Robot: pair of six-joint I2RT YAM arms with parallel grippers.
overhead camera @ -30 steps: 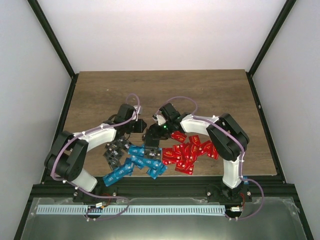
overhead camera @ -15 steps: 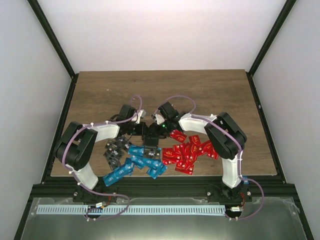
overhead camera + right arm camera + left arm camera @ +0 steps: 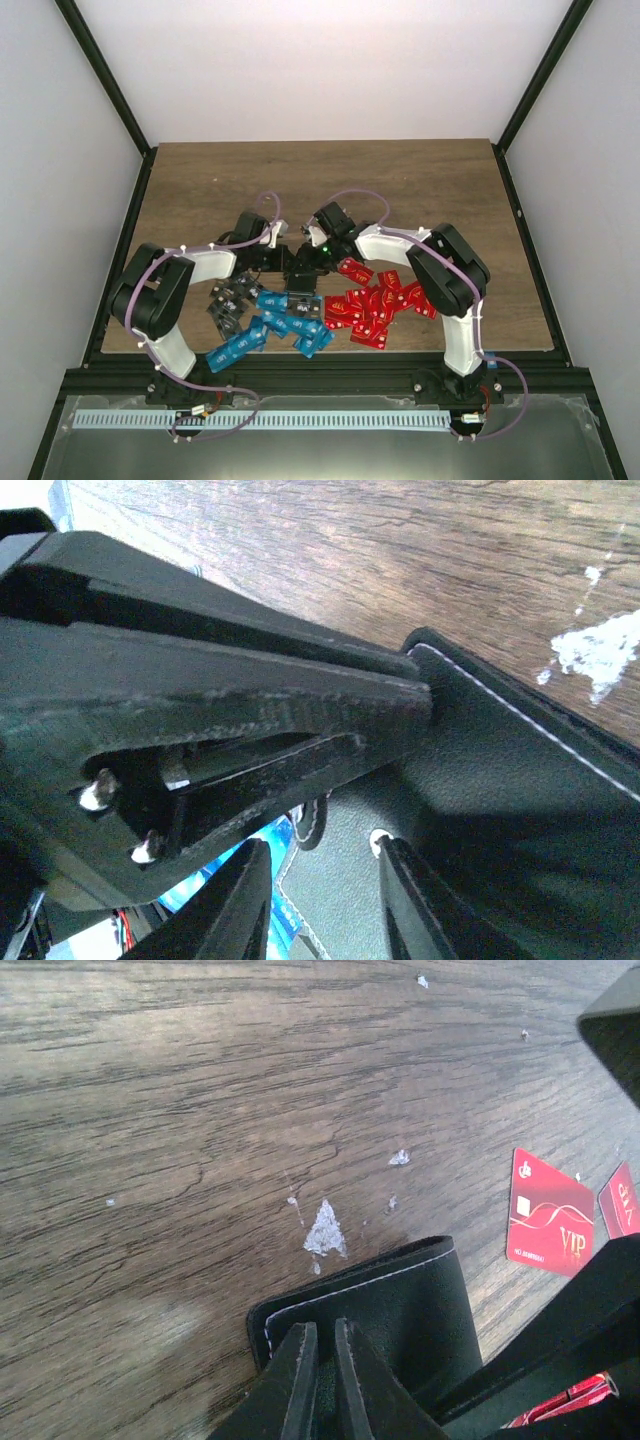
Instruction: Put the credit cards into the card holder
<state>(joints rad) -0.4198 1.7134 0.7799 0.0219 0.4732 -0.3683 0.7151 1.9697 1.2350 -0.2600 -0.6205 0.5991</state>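
On the card holder's (image 3: pixel 400 1310) edge our left claw (image 3: pixel 322 1385) is pinched shut; our right claw (image 3: pixel 320 855) hangs part open just above it. The credit cards (image 3: pixel 375 305) lie strewn on the desk (image 3: pixel 330 180) beside it.

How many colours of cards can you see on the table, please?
3: red cards lie right of centre, blue cards at the middle near the front edge, dark grey cards just left of the blue. Others may be hidden within the piles.
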